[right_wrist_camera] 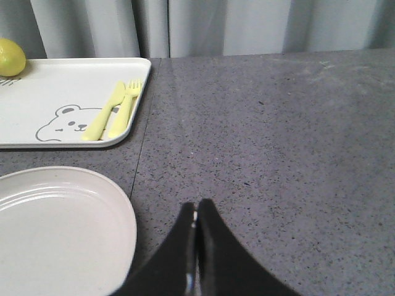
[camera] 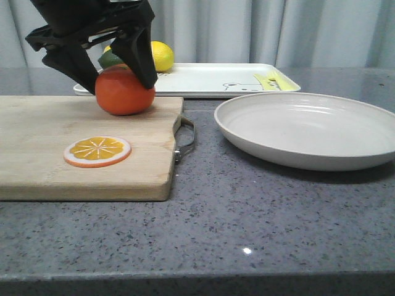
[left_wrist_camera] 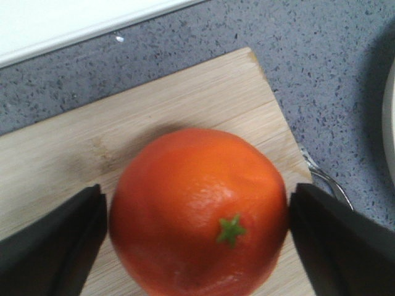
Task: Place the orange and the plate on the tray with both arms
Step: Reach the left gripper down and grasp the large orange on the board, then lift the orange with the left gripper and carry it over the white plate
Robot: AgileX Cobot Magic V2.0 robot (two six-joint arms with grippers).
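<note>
The left gripper (camera: 120, 74) is down over the orange (camera: 124, 90), one finger on each side of the fruit. In the left wrist view the fingers (left_wrist_camera: 52, 246) sit at the orange's (left_wrist_camera: 199, 209) flanks, touching or nearly so; whether they press it cannot be told. The orange rests on the far right part of the board (camera: 55, 154), green stem spot facing up toward the wrist camera.

An orange slice (camera: 97, 151) lies flat on the board, nearer the front edge, apart from the orange. A metal handle (camera: 185, 139) projects from the board's right end.

The plate (camera: 308, 129) sits on the table (camera: 259, 216) right of the board, not touching it. The tray (camera: 210, 79) lies behind the board and plate, at the back of the table. On it are a lemon (camera: 162, 55) at its left end and something green (camera: 110, 60) beside the lemon, partly hidden by the gripper.

The right gripper (right_wrist_camera: 196, 246) hovers above bare table near the plate's (right_wrist_camera: 62, 228) rim, fingers together, holding nothing.

Markings: the tray (right_wrist_camera: 68, 92) bears a bear-face outline (right_wrist_camera: 60, 122); a yellow-green fork and knife lie on it. No readable writing or brand is visible.
</note>
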